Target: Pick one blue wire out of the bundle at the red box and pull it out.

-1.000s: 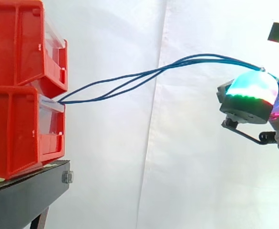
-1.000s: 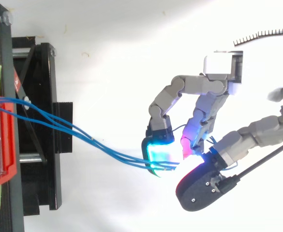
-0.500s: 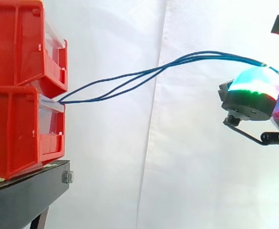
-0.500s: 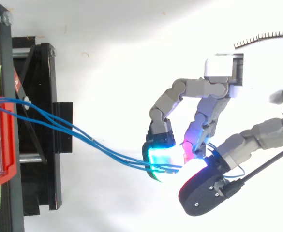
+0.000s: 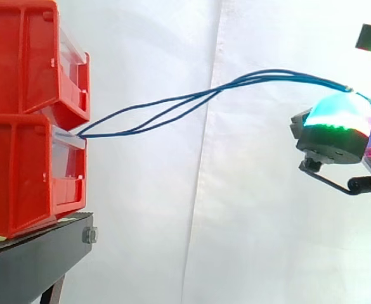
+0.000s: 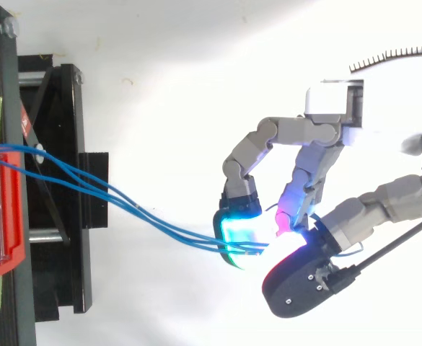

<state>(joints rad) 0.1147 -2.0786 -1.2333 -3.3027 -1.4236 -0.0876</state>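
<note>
Several blue wires (image 5: 172,104) run from the gap between the two stacked red bins (image 5: 26,114) at the left, arching up and right to my hand (image 5: 334,130). From above, the blue wires (image 6: 146,216) fan out of the red bin (image 6: 1,202) and converge at my hand (image 6: 319,166). Its curled fingers pinch the bundle's ends between the cyan-glowing pad (image 6: 239,231), a magenta pad and the thumb. The wires hang slack, well clear of the stand.
The bins sit on a black stand (image 5: 39,259) at the left, seen from above as a black frame (image 6: 63,187). A white curtain (image 5: 236,202) hangs behind. Open space lies between the stand and my hand.
My hand has shifted only slightly, rocking a little right and back; the wires keep the same arch and stay attached at the bins.
</note>
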